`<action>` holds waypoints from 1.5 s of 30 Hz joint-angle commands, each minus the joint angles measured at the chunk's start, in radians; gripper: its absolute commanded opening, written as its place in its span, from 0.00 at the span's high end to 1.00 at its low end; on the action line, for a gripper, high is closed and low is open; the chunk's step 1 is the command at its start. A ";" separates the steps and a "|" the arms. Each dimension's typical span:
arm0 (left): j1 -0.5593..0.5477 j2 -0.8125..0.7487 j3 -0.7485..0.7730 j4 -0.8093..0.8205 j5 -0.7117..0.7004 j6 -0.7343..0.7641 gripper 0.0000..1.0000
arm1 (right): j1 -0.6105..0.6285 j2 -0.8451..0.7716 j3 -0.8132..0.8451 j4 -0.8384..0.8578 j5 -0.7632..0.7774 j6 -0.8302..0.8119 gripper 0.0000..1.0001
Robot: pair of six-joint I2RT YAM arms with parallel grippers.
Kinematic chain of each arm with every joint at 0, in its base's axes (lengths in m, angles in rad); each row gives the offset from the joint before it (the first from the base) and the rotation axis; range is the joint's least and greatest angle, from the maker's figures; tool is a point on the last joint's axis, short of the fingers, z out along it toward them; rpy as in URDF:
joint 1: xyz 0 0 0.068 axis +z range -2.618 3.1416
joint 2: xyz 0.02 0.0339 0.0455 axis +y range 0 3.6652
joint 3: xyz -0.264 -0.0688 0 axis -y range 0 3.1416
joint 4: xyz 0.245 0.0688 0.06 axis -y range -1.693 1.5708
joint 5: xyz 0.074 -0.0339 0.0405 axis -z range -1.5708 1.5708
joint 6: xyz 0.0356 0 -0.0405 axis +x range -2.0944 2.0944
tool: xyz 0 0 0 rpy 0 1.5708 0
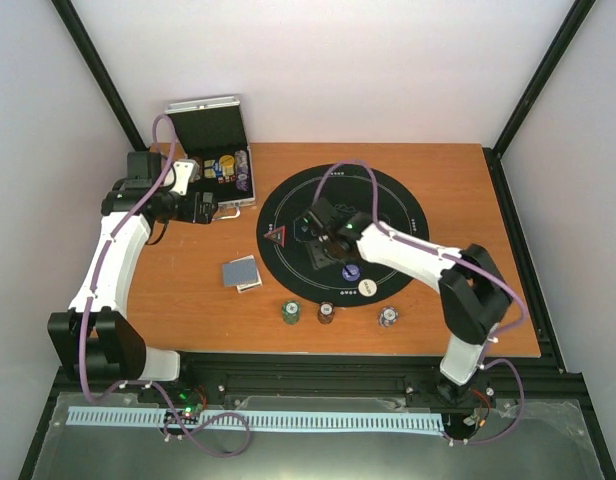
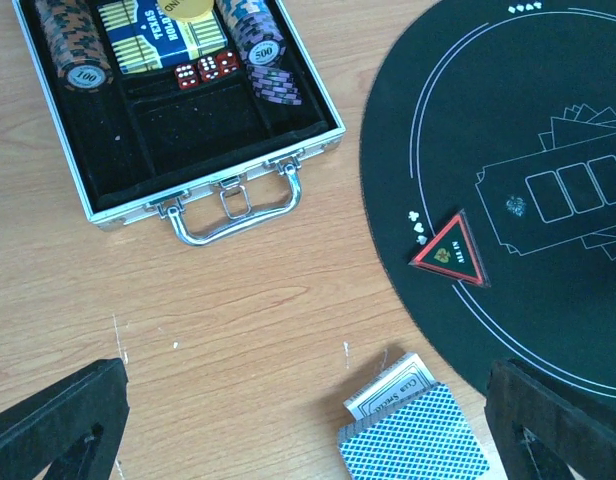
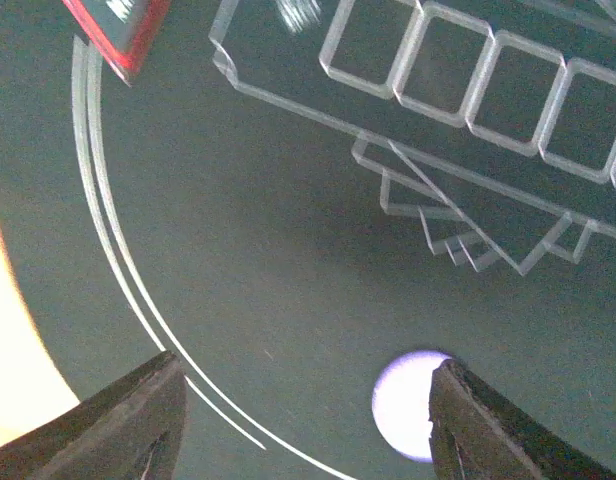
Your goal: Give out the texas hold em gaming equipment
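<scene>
In the top view a black round mat (image 1: 388,205) holds a red triangle marker (image 1: 278,237), a purple button disc (image 1: 352,271) and a white button disc (image 1: 368,287). Three chip stacks stand near the front edge: green (image 1: 290,312), red (image 1: 326,313) and white (image 1: 389,318). A deck of blue-backed playing cards (image 2: 416,438) lies on the wood left of the mat. My right gripper (image 3: 303,420) hangs open over the mat, and the purple disc (image 3: 406,412) lies flat just beside its right finger. My left gripper (image 2: 308,440) is wide open and empty, above the wood between case and cards.
The silver hinged case (image 2: 100,206) lies open at the back left, holding chip stacks (image 2: 78,45), a boxed deck and red dice (image 2: 206,69). Its handle (image 2: 233,215) points toward my left gripper. The marker (image 2: 453,250) sits at the mat's left edge.
</scene>
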 commanded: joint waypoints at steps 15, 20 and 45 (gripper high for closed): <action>0.010 0.004 0.082 -0.052 0.088 -0.018 0.00 | -0.059 -0.132 -0.387 0.105 -0.011 0.048 0.37; 0.009 0.008 0.084 -0.051 0.085 -0.016 0.00 | -0.090 -0.108 -0.395 0.123 -0.021 0.034 0.42; 0.010 0.023 0.094 -0.050 0.086 -0.016 0.00 | -0.163 0.075 -0.279 0.179 0.008 -0.011 0.65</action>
